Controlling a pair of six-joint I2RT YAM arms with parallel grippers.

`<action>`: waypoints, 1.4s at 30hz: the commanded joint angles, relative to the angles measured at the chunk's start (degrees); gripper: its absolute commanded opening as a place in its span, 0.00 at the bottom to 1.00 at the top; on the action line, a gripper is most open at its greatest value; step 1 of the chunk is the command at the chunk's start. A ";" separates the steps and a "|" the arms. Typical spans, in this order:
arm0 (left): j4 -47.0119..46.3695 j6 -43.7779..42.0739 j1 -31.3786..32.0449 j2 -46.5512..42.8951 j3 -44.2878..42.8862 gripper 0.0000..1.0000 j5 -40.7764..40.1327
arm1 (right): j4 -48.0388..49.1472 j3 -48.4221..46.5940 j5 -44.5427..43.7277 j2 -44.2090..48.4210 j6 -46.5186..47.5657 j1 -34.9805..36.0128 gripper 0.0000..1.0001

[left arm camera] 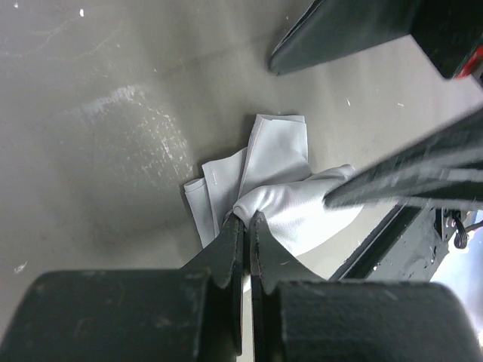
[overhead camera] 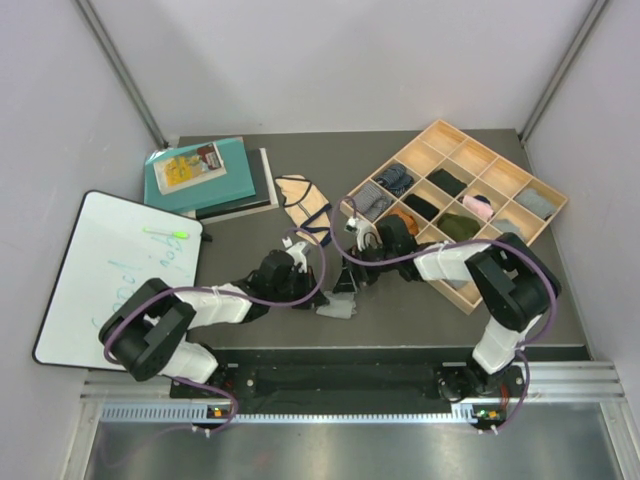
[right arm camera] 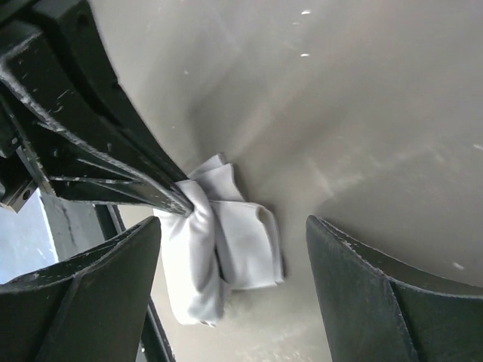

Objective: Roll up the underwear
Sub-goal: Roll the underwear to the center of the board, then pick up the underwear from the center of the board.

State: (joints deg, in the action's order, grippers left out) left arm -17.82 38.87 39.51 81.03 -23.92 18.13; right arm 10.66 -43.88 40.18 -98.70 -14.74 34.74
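The light-grey underwear (overhead camera: 337, 308) lies bunched and partly folded on the table near its front edge. My left gripper (left arm camera: 246, 220) is shut on a fold of it (left arm camera: 283, 207); in the top view this gripper (overhead camera: 316, 297) is at the cloth's left side. My right gripper (right arm camera: 235, 253) is open, its fingers (right arm camera: 385, 294) standing either side of the grey bundle (right arm camera: 245, 241) just above it without touching; in the top view it (overhead camera: 347, 282) hangs over the cloth. The beige underwear with navy edging (overhead camera: 305, 205) lies flat at the back, apart from both grippers.
A wooden divided tray (overhead camera: 505, 180) with rolled socks and cloths stands at the back right. A stack of books (overhead camera: 205, 178) is at the back left. A whiteboard (overhead camera: 100, 270) leans over the left edge.
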 commanded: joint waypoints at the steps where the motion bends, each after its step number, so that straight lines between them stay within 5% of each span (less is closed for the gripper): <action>1: 4.20 -1.78 0.04 2.37 -0.95 0.00 -2.31 | -4.94 0.81 -4.24 -2.56 4.02 3.31 0.77; 11: 4.55 -1.78 0.04 2.46 -1.04 0.00 -2.57 | -6.00 2.22 -4.41 -2.73 4.81 7.44 0.71; 25: 5.17 -1.69 0.04 2.37 -1.74 0.00 -3.01 | -9.95 3.45 -8.01 -1.24 6.22 9.91 0.51; 31: 5.26 -1.52 0.04 1.85 -1.83 0.00 -3.28 | -10.48 4.06 -8.54 -1.24 6.66 9.82 0.32; 34: 5.95 -1.52 0.04 0.62 -2.35 0.00 -3.80 | -12.50 3.98 -9.33 -1.24 6.57 9.82 0.05; 36: 8.49 -1.61 0.04 -1.04 -3.49 0.00 -5.03 | -13.03 3.98 -9.95 -0.80 6.04 9.82 0.00; 39: 12.54 -1.87 -0.48 -4.81 -6.04 0.26 -8.37 | -14.34 3.71 -12.49 1.39 3.76 9.82 0.00; 40: 15.60 -2.22 -0.83 -6.05 -6.74 0.44 -9.33 | -14.96 3.45 -13.98 2.27 2.54 9.82 0.00; 42: 17.64 -3.01 -2.14 -10.52 -8.42 0.53 -11.01 | -16.36 2.66 -15.57 5.07 1.65 9.38 0.00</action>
State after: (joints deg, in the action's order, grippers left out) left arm -7.92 37.91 39.42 78.39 -28.25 13.50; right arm 5.74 -42.68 31.86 -97.01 -12.12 43.79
